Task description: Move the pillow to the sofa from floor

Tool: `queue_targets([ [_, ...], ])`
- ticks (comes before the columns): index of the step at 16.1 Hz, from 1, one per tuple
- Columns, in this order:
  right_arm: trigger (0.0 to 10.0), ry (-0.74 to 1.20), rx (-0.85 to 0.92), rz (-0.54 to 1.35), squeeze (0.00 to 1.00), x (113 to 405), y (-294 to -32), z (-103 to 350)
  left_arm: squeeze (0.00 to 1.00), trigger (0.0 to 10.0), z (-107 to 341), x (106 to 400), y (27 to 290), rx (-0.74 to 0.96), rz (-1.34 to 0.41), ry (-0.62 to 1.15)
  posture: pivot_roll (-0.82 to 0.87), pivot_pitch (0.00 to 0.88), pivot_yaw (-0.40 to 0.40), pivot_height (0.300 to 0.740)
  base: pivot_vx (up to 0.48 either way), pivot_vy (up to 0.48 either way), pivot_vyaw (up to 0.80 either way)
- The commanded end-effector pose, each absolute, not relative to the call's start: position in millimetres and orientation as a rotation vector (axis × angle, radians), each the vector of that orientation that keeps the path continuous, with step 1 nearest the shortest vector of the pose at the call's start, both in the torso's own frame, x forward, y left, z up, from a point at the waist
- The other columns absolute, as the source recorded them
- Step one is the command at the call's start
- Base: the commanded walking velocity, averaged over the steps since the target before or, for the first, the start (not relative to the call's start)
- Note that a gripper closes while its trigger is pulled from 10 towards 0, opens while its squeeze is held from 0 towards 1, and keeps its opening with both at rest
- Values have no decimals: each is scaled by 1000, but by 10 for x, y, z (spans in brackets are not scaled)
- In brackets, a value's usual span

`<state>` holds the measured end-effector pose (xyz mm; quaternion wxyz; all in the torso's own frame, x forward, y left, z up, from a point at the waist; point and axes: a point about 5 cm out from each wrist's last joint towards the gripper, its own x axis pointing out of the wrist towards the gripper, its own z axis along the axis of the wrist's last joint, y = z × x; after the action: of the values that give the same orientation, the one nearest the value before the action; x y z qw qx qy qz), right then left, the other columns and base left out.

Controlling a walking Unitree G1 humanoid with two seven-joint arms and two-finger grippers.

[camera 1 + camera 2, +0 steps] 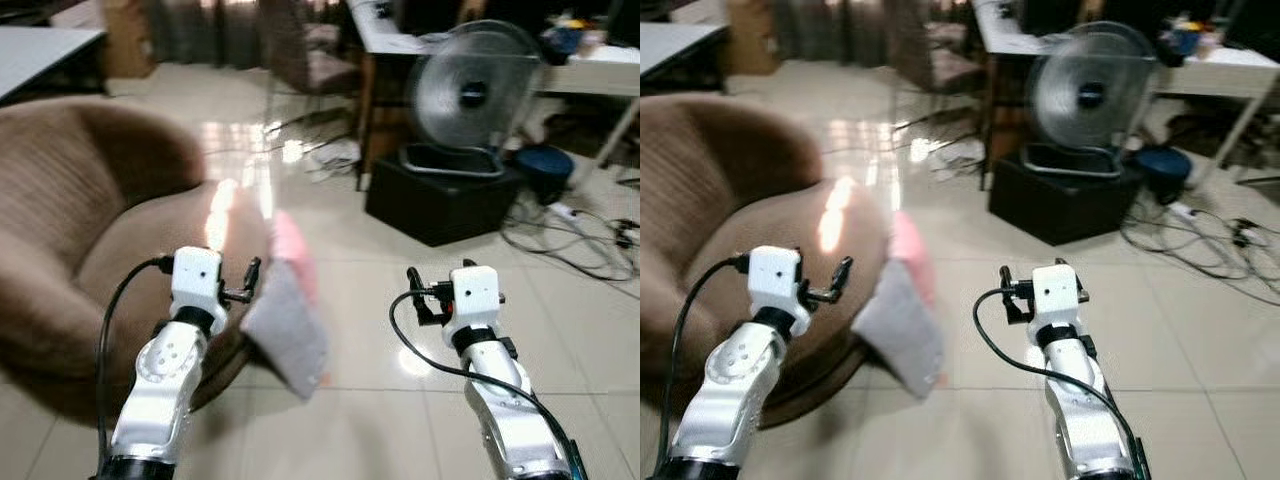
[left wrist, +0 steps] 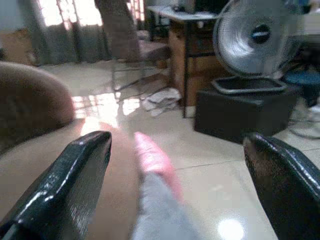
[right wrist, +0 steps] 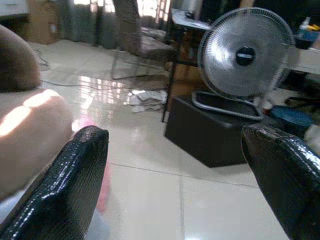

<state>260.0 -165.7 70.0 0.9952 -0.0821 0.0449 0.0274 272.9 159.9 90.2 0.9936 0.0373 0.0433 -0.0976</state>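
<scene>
The floor is pale glossy tile, spreading under and ahead of both sets of fingers. The sofa, a rounded brown seat, lies ahead of the left fingers and out to their left side, with a bright patch of light on its cushion.

Far beyond the right fingers a black box sits on the floor with a round fan on top of it. A chair and a counter stand farther back, and cables trail over the tile to the right of the box.

The pillow, grey with a pink edge, is blurred. It sits just ahead of and slightly to the right of the left fingers, at the sofa's front edge and tilted, its lower corner down by the floor; whether it touches the sofa or the tile cannot be told. In the left wrist view it shows in the gap between the two fingers, touching neither.

The left gripper has its fingers spread wide and holds nothing. The right gripper hovers over bare tile, well to the right of the pillow, its fingers also wide apart and empty.
</scene>
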Motion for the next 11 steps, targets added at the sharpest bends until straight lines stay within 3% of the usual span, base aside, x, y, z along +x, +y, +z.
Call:
queue_targets([
  [1, 10000, 66, -164, 59, 0, 2638, -1648, 758, 1000, 10000, 906, 2726, 1635, 95, -191, 87, 27, 0, -21, 740, 371, 0, 0],
  [11, 10000, 110, -183, 101, 0, 2612, -1612, 688, 1000, 10000, 881, 2710, 1638, 98, -193, 98, 26, 0, -22, 740, 353, 0, 0],
])
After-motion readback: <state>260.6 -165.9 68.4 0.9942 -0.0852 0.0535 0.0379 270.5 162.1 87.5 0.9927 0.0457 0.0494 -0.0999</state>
